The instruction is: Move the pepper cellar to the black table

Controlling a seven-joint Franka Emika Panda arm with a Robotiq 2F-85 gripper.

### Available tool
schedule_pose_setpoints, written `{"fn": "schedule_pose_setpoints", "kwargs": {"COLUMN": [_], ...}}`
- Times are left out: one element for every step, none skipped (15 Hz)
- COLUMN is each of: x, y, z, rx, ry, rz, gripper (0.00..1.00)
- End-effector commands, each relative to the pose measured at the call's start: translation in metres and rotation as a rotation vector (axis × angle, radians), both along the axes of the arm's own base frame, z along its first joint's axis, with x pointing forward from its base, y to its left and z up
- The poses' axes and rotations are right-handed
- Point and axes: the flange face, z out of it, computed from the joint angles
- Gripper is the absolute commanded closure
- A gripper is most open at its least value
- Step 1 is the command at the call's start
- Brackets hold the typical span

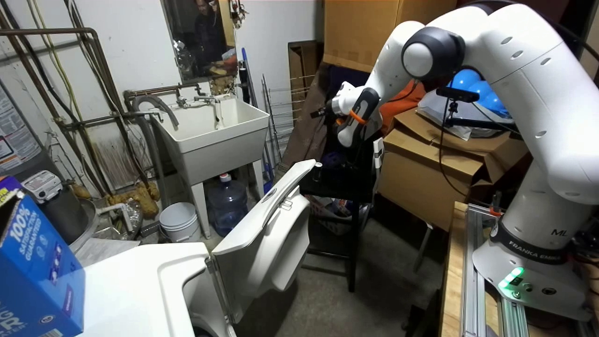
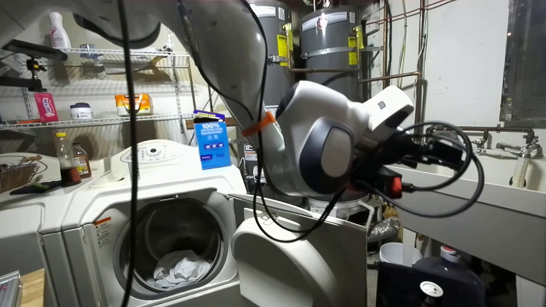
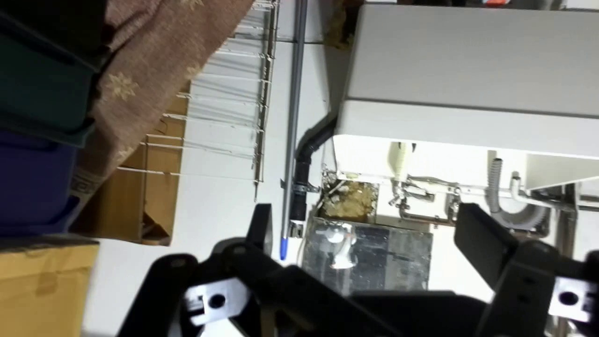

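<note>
The pepper cellar (image 2: 431,292) stood on the black table (image 1: 344,188), well below the claw (image 3: 365,231), whose jaws were spread apart.

- Small blk table (image 1: 338,189), dark flat top, thin straight legs, on grey concrete flr (image 1: 323,306).
- On it: small cylindrical pepper cellar (image 2: 431,291), round whitish lid, upright.
- Back of top: too dark.
</note>
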Motion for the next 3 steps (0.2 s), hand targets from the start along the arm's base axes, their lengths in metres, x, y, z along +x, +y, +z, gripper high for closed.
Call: {"fn": "schedule_pose_setpoints", "kwargs": {"x": [-0.022,-0.004,-0.007], "y": [0.033,0.013,0.02], "z": [0.073,0.043,0.061], "rx": [-0.072,-0.038,-0.055], "ry": [-0.007,-0.013,-0.023], "rz": [0.133,0.068,0.088], "gripper": [0.0,0.0,0.0]}}
